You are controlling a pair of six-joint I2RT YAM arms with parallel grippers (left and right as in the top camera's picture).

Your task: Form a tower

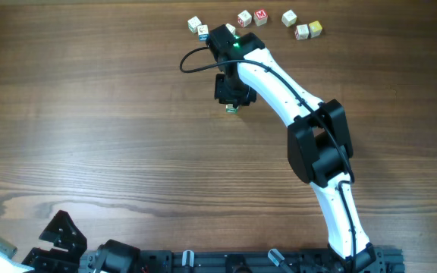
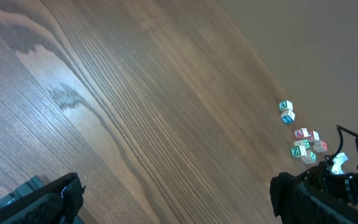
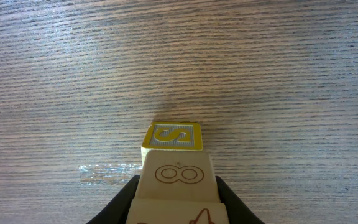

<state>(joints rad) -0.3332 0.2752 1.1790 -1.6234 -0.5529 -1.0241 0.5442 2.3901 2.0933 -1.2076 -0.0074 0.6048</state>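
A brown wood-grain table (image 1: 89,114) filled the background of all three of my feeds. At the right claw (image 3: 176,191), the two black fingers (image 3: 122,202) were pressed in on either side of the tower (image 3: 178,169), a narrow column of small pale wooden letter cubes, pinching it between them. Through the wrist camera I counted three cubes in line. A yellow-edged cube (image 3: 173,137) bearing a grey S was at the far end, with a soft shadow on the wood beyond it. A pale cube with a brown figure-eight outline (image 3: 186,180) sat squarely between the fingers. A third cube (image 3: 176,216) was nearest the lens and cut off by the frame. From that angle I could not tell whether the far cube rested on the table or hung just off it. Just left of the column, a glossy patch (image 3: 107,171) showed on the wood. On the overhead feed the tower stood toward the far middle of the table, almost wholly hidden beneath the claw. The white-and-black right arm (image 1: 317,144) reached to it diagonally from the near edge, and a black cable (image 1: 192,61) looped off the left of its wrist. Beyond, along the far edge, loose wooden letter cubes lay in a scattered row: two (image 1: 198,27) just beside the wrist, two with red letters (image 1: 253,17), one alone (image 1: 289,17), and two touching (image 1: 309,30). The left claw (image 2: 176,186) hung over the near left corner, well apart from everything, its fingers spread wide with nothing between them.
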